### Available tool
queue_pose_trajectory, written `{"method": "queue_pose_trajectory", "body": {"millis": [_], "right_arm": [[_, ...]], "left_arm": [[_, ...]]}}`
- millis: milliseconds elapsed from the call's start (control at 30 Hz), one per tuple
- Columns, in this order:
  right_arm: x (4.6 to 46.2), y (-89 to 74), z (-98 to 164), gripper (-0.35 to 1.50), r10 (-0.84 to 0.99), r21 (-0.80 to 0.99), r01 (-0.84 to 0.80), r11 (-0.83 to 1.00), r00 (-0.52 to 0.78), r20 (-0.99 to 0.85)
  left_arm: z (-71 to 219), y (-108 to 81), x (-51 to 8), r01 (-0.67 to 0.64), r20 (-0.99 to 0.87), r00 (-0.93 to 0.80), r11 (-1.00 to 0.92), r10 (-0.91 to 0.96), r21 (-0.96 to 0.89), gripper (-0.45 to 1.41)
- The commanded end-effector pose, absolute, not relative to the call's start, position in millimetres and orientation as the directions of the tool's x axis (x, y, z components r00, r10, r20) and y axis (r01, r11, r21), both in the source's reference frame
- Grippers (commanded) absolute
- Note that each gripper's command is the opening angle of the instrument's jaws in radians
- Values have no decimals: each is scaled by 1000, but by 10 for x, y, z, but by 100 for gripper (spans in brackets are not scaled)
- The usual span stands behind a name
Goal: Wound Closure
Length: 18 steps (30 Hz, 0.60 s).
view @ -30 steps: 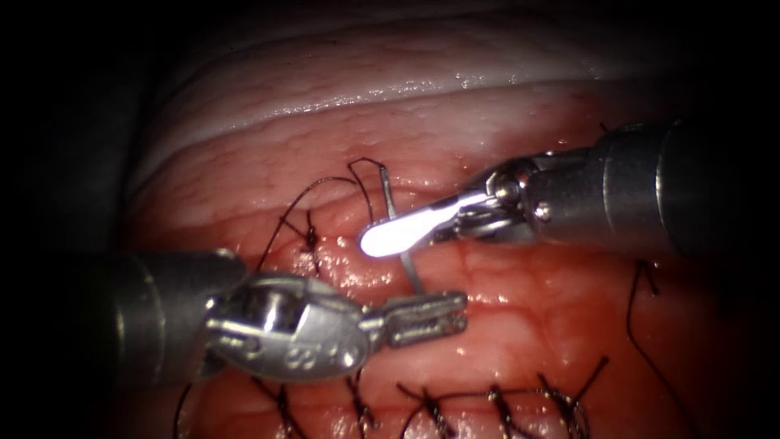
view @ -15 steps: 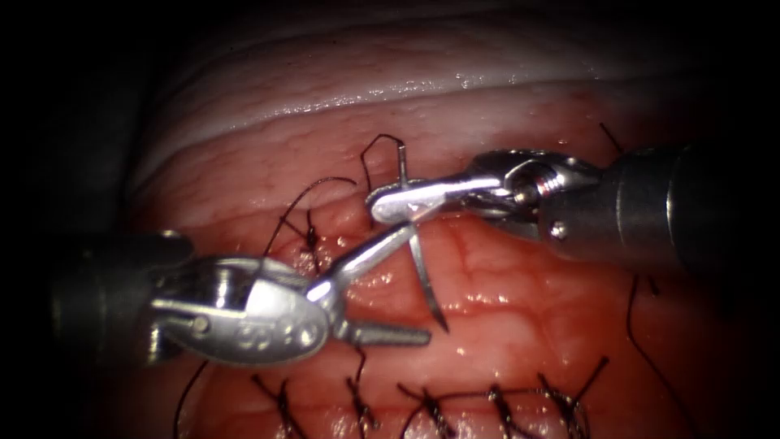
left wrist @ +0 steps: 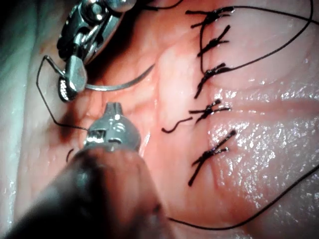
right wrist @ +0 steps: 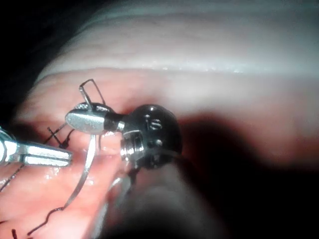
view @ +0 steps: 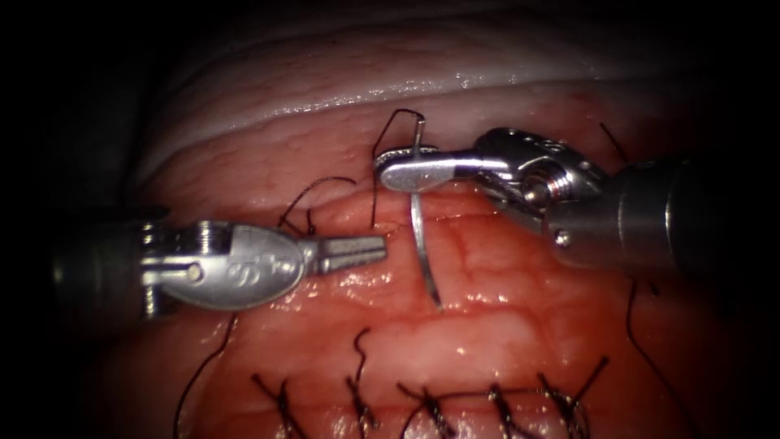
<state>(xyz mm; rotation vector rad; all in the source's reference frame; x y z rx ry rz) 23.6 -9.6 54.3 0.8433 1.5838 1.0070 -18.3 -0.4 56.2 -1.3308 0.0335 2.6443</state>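
At centre left of the endoscope view, the left tool (view: 370,250) sits clenched on nothing above the tissue (view: 520,325). Right of it the curved needle (view: 422,252) hangs clear, grasped near its thread end by the right tool (view: 402,172); thread (view: 388,138) loops off its top
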Motion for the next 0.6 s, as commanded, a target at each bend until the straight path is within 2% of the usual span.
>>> {"method": "queue_pose_trajectory", "body": {"millis": [33,133,400,600], "right_arm": [[244,-97,548,-35,890,909,32,415,-220,-399],[244,-97,548,-35,880,899,26,436,-221,-420],[244,-100,548,-35,866,886,18,463,-222,-448],[246,-101,548,-35,835,857,4,514,-228,-500]], "left_arm": [[580,-1,-191,-148,-763,-629,-986,150,-72,-45],[596,1,-190,-104,-674,-726,-991,135,-86,-45],[624,13,-180,-57,-508,-854,-990,115,-129,-45],[642,12,-177,-38,-437,-892,-982,118,-186,-45]]}}
